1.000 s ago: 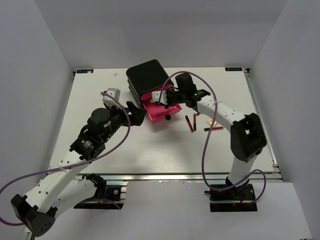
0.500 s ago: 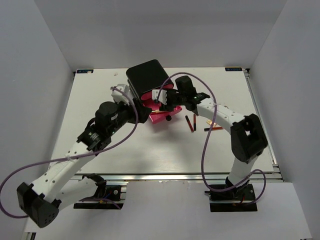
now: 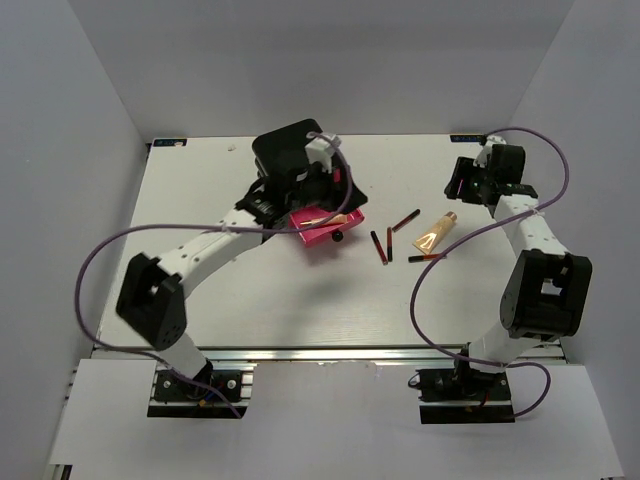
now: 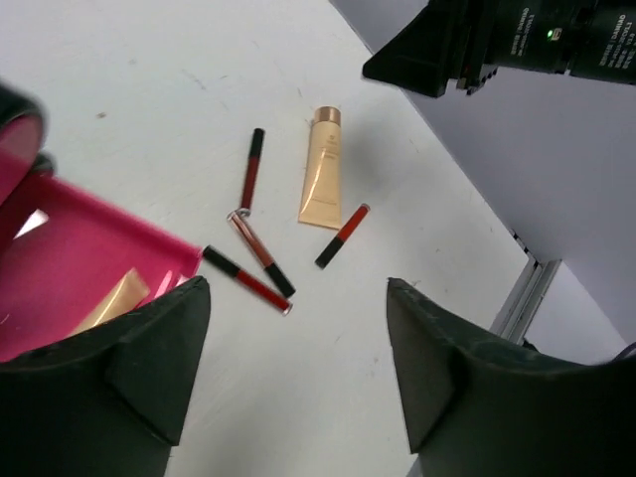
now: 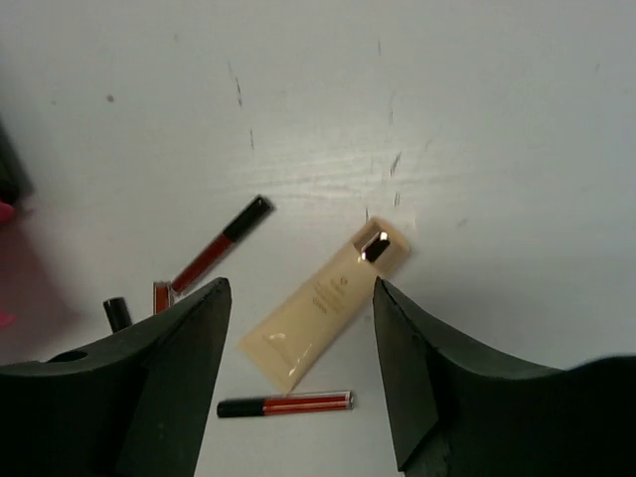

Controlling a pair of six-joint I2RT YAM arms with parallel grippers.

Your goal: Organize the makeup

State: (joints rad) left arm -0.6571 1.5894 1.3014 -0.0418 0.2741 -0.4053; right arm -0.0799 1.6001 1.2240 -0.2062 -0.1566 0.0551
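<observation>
makeup spread on the table

the peach tube (image 3: pixel 434 234) was laid flat on the white table (image 3: pixel 200 290), with thin red lip sticks (image 3: pixel 378 247) near it. a gold stick (image 4: pixel 109 298) was seen in the pink drawer (image 3: pixel 322 236). the left claw (image 4: pixel 296 298) was held apart by the drawer. the right claw (image 5: pixel 300 288) was held apart above the tube.

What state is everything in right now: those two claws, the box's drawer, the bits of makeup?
Left gripper: open, empty.
Right gripper: open, empty, above the tube.
Pink drawer: pulled open.
Beige stick: lying inside the drawer.
Peach tube: lying flat, cap on, outside the drawer.
Lip sticks: four, lying flat, outside the drawer.
</observation>
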